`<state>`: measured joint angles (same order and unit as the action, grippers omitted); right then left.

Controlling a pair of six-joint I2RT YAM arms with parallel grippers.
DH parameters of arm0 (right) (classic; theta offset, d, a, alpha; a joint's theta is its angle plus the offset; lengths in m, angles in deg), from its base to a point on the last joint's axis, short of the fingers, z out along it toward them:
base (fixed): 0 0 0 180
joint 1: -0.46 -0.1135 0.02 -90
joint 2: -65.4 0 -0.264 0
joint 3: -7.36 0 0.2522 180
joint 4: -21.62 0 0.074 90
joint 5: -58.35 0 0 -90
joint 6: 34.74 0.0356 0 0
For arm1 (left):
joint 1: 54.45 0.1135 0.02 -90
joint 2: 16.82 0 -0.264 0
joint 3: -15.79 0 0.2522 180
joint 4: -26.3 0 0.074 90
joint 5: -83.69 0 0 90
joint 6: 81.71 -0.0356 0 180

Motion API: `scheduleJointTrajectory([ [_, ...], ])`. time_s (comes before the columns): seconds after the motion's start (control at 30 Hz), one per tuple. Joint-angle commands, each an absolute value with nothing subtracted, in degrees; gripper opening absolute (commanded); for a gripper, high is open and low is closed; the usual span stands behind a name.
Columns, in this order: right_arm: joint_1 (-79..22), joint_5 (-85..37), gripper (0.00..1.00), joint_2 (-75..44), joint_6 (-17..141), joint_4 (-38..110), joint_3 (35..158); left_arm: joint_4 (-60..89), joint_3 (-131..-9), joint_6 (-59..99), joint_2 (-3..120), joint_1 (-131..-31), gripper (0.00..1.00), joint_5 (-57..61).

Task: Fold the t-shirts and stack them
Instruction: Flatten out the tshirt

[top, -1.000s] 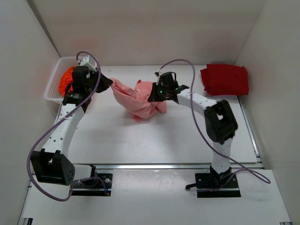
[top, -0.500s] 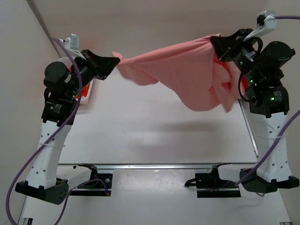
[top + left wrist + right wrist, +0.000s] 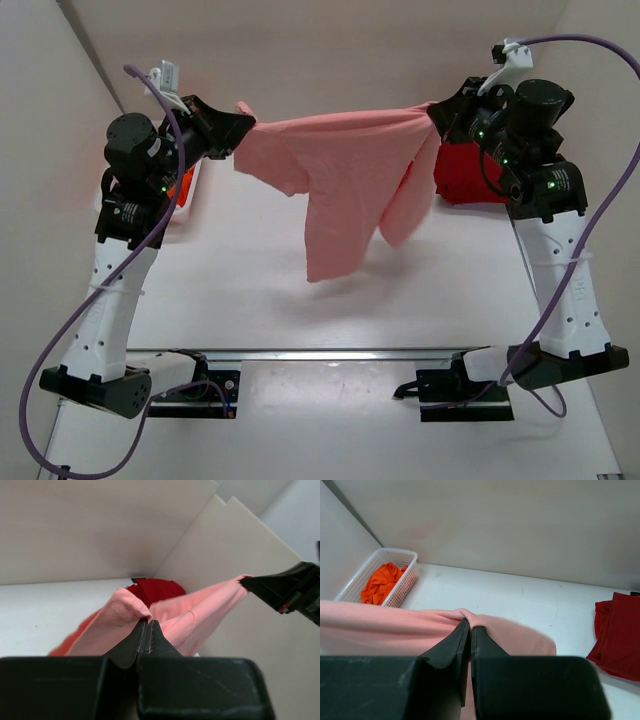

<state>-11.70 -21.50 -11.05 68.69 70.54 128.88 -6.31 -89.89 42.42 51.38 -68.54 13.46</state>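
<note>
A salmon-pink t-shirt (image 3: pixel 340 170) hangs stretched in the air between both raised arms, its lower part drooping toward the table. My left gripper (image 3: pixel 243 126) is shut on the shirt's left end (image 3: pixel 127 611). At the right end (image 3: pixel 470 617), my right gripper (image 3: pixel 432 112) is shut on the cloth too. A folded dark red t-shirt (image 3: pixel 470 175) lies at the back right, partly hidden behind the right arm; it also shows as the red shirt (image 3: pixel 617 630) in the right wrist view. The bright orange t-shirt (image 3: pixel 382 582) lies crumpled in the basket.
A white lattice basket (image 3: pixel 357 577) stands at the back left corner, mostly hidden by the left arm from above. Pale walls close the table on the left, back and right. The white table (image 3: pixel 240 300) stretches below the hanging shirt.
Both arms rose from the table and lifted the pink shirt, spreading it apart. In the last half second the cloth unfurled and hangs lower, and the right gripper moved a little left.
</note>
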Motion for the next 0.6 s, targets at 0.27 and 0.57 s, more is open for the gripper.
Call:
scheduleJointTrajectory([
  [0.27,-7.45,-23.75,0.00,-0.45,67.82,65.62,126.60,-10.40,-96.67,37.04,49.10,-67.98,0.00,4.60],
  [0.57,7.14,-6.62,0.00,2.83,73.54,65.19,126.59,-13.29,-98.60,34.58,48.39,-67.81,0.00,0.47],
])
